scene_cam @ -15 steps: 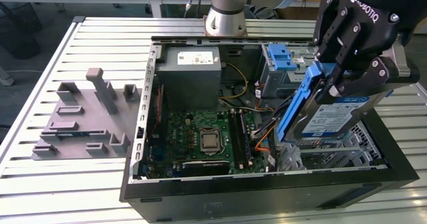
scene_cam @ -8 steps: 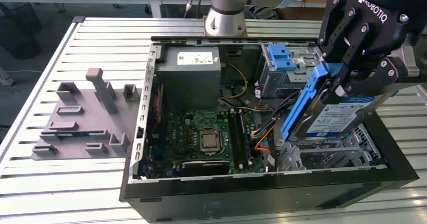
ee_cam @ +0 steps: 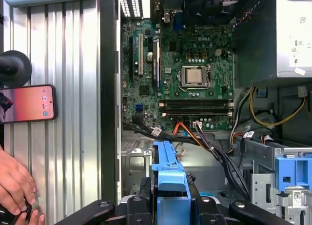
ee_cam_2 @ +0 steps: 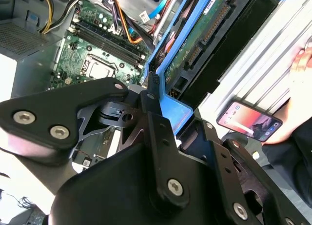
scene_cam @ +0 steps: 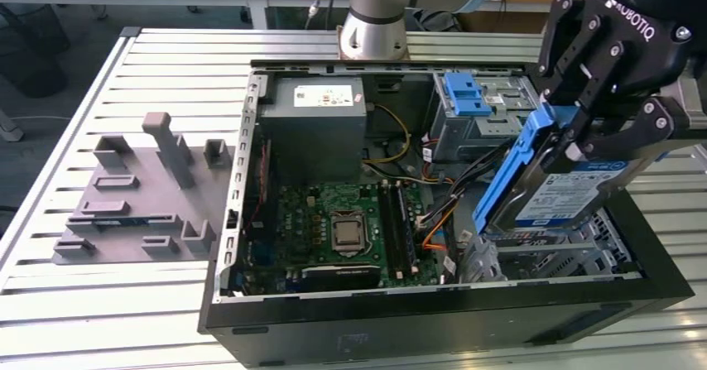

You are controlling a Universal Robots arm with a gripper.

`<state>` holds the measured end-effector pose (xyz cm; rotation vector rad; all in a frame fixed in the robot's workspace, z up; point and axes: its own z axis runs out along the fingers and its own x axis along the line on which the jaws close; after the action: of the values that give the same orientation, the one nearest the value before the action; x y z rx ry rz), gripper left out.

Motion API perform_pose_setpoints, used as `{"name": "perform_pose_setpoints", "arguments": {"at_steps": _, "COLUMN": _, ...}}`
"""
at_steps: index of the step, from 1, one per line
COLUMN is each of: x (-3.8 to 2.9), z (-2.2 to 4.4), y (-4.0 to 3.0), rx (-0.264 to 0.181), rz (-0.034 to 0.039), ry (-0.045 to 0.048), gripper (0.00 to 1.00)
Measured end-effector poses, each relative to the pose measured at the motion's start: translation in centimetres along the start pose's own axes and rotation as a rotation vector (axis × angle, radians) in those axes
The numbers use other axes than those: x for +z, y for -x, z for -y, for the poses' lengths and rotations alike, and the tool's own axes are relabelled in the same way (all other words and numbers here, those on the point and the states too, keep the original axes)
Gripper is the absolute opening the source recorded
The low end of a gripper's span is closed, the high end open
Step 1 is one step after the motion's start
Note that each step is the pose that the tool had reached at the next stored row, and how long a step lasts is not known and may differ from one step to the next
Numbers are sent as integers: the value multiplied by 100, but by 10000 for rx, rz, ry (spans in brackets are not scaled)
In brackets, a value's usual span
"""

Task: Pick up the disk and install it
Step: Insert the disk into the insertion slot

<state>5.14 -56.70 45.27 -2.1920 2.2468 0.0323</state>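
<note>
Your tool (scene_cam: 605, 134) is clenched on the disk (scene_cam: 558, 192), gripping its blue frame at the upper end, so the drive hangs tilted above the drive cage (scene_cam: 569, 261) at the exterior view's right of the open computer case (scene_cam: 442, 324). Holding the frame probably spares the labelled body.

Silver-grey disk (scene_cam: 558, 192), white-and-blue label, bright blue frame. Black gripper (scene_cam: 613, 142). Green motherboard (scene_cam: 343, 221) with black slots. Grey power supply (scene_cam: 315, 117), small white sticker. Black case (scene_cam: 442, 329). Blue latch (scene_cam: 464, 95). Yellow, orange and black cables (ee_cam: 214, 149). Silver ribbed desk (scene_cam: 99, 304), matte grey fixture (scene_cam: 132, 213). Phone (ee_cam: 27, 104) screen pink fading to red.
</note>
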Motion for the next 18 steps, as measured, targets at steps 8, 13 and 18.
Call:
{"name": "perform_pose_setpoints", "arguments": {"at_steps": 8, "x": 50, "z": 117, "y": 1, "rx": 0, "rz": -2, "ry": 1, "gripper": 36}}
{"name": "perform_pose_setpoints", "arguments": {"at_steps": 13, "x": 76, "z": 171, "y": 2, "rx": 0, "rz": -3, "ry": 0, "gripper": 36}}
{"name": "perform_pose_setpoints", "arguments": {"at_steps": 18, "x": 102, "z": 216, "y": 2, "rx": 0, "rz": -4, "ry": 0, "gripper": 36}}
